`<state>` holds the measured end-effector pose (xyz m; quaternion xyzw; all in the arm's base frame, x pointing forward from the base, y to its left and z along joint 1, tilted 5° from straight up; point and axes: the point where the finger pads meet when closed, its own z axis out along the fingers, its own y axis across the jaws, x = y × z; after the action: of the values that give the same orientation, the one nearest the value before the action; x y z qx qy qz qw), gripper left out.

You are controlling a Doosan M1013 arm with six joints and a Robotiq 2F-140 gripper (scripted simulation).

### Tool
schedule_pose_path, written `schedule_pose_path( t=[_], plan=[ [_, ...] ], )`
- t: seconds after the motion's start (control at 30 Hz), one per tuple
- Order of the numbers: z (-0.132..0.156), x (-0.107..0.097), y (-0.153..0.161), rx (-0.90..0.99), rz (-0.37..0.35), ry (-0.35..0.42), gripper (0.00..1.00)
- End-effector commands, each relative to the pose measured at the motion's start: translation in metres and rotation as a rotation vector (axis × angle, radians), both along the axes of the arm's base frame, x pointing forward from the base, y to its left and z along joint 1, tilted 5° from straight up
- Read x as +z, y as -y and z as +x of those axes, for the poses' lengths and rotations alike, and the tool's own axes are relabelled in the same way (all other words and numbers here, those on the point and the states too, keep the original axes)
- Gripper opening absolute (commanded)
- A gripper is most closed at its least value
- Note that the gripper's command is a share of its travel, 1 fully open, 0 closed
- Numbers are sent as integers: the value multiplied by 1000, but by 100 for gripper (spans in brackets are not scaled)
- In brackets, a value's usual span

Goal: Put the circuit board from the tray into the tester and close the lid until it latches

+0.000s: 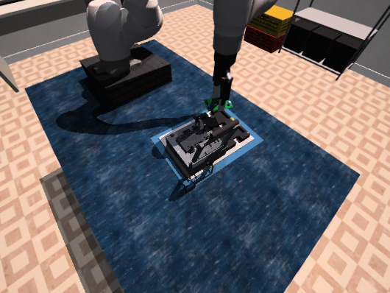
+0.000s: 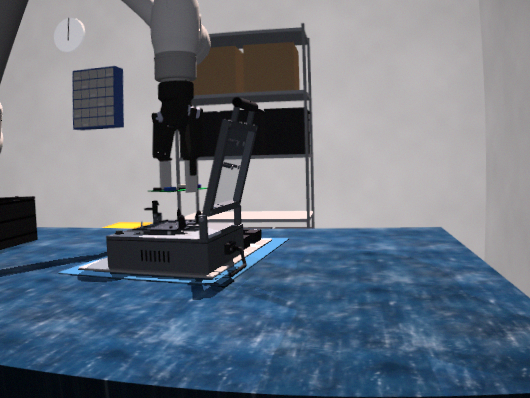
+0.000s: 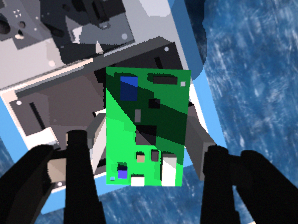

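Note:
My gripper [image 1: 219, 100] [image 2: 178, 181] [image 3: 146, 128] is shut on the green circuit board [image 1: 208, 101] [image 2: 172, 189] [image 3: 117, 135], one finger on each long edge. The board is level, face up, above the tray [image 1: 240, 136] [image 3: 60, 110]; in the wrist view its white connector [image 3: 169, 170] is at the lower end, and it is turned at an angle to the tray. The tester [image 1: 174, 145] [image 2: 157, 255] [image 3: 30, 60] stands beside the tray. Its lid [image 2: 216, 165] [image 1: 224, 129] is open, tilted back, handle [image 2: 245, 104] at the top. The latch hook [image 1: 196, 119] [image 2: 155, 210] stands upright. The pins cannot be made out.
The raised lid stands close to the gripper in the exterior view. A cable [image 1: 211, 169] [image 2: 243, 260] hangs from the tester's side. Tester and tray stand on a white and light blue base [image 1: 257, 140] [image 2: 277, 243] on the blue surface. The arm's dark pedestal [image 1: 140, 86] is behind.

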<state>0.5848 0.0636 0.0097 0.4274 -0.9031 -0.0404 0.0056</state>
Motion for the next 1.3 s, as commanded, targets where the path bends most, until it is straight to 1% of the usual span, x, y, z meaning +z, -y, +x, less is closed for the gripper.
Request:
schedule_pose_path(
  t=[0.0,0.53,1.27],
  plan=[
    [0,0,0,47,5,3,46],
    [0,0,0,234,13,16,46],
    [0,0,0,352,19,25,46]
  ],
)
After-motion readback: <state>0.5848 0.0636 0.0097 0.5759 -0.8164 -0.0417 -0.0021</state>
